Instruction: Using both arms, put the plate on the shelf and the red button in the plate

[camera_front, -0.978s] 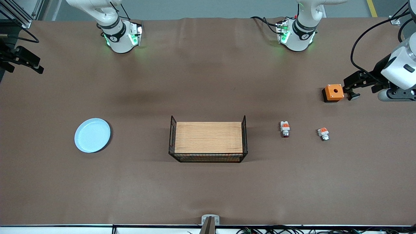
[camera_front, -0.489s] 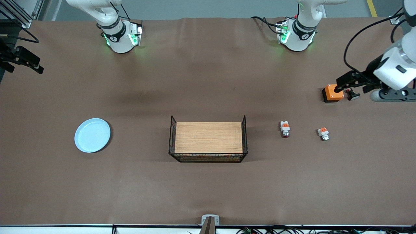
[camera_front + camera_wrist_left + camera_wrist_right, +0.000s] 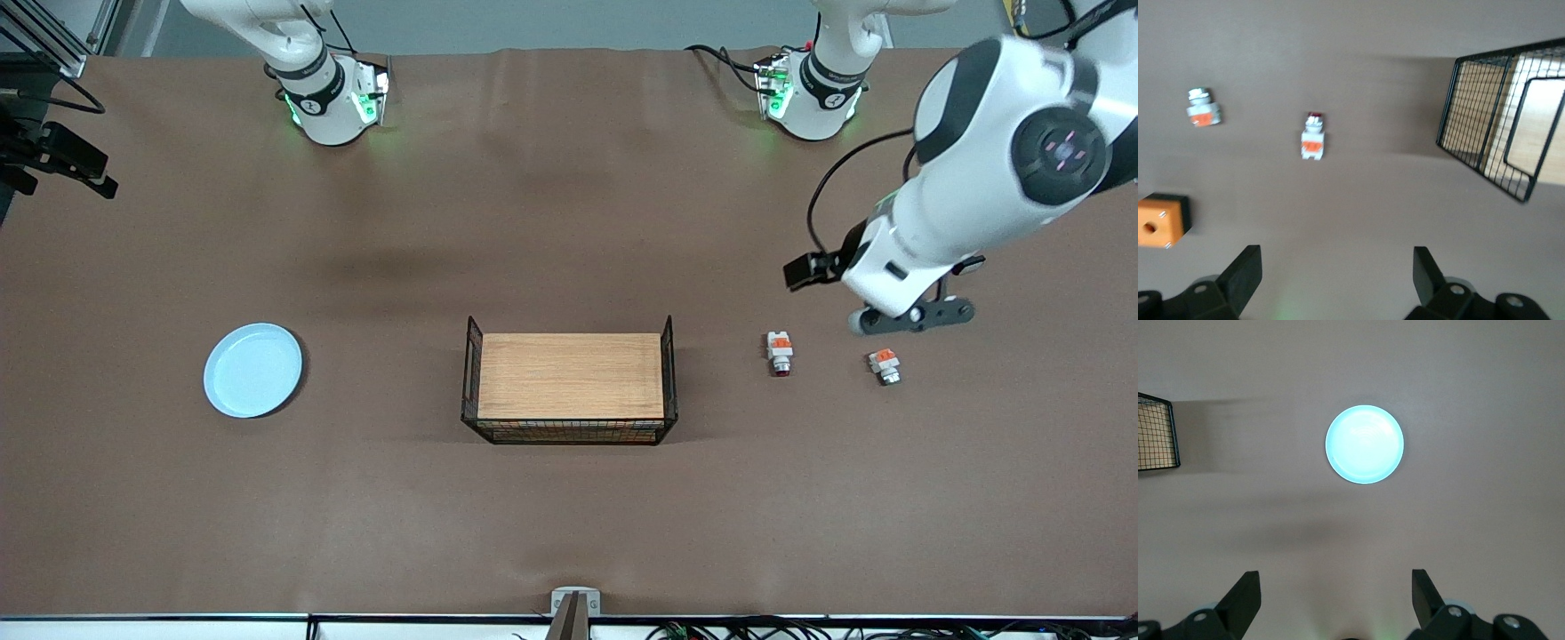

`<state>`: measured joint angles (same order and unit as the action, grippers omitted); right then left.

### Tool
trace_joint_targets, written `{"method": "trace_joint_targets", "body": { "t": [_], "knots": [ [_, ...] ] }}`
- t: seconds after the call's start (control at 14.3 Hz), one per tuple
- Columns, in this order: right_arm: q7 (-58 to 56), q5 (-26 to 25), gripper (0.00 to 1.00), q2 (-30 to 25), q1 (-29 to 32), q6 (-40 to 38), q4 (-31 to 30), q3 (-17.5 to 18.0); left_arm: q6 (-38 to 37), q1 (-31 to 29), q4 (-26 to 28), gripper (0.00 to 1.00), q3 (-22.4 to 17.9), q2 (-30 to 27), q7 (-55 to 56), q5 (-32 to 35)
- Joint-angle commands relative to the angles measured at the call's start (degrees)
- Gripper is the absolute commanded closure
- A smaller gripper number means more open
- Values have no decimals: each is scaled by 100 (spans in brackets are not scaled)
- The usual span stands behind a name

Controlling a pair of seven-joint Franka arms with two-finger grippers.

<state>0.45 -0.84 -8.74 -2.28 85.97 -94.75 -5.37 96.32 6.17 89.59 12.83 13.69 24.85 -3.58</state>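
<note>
Red button [image 3: 780, 354] on table between basket [image 3: 569, 388] and capless twin [image 3: 885, 365]; plate [image 3: 253, 370] toward right arm's end. Step: approach, nothing grasped. Left gripper [image 3: 1337, 279] spread, high over table near button; next: descend, straddle it. Right gripper [image 3: 1335, 599] spread above plate, at left edge of front view. Orange cube [image 3: 1161, 222] only in left wrist view.

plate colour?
Pale blue: the round shallow plate, clearest in the right wrist view.
</note>
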Motion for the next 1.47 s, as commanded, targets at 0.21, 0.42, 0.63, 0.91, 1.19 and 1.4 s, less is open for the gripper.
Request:
{"method": "trace_joint_targets", "body": {
  "t": [0.21, 0.42, 0.63, 0.91, 1.19, 1.4],
  "knots": [
    [-10, -205, 0, 284, 34, -54, 115, 28, 1034, -72, 452, 0, -17, 380, -42, 42],
    [-72, -329, 0, 408, 34, -37, 133, 28, 1931, -81, 1111, 0, -26, 380, -95, 295],
    [-72, -329, 0, 434, 43, 86, 133, 28, 2504, -133, 1595, 1, -26, 397, -488, 525],
    [-72, -329, 0, 889, 104, 236, 133, 10, 3241, -239, 2052, 1, -35, 607, -989, 543],
    [-81, -303, 0, 1548, 262, 604, 133, 19, 3805, -283, 2335, 1, -35, 871, -1070, 569],
    [-81, -232, 0, 1875, 421, 1008, 54, 19, 4139, -283, 2483, 1, -35, 1126, -1070, 639]
  ]
}}
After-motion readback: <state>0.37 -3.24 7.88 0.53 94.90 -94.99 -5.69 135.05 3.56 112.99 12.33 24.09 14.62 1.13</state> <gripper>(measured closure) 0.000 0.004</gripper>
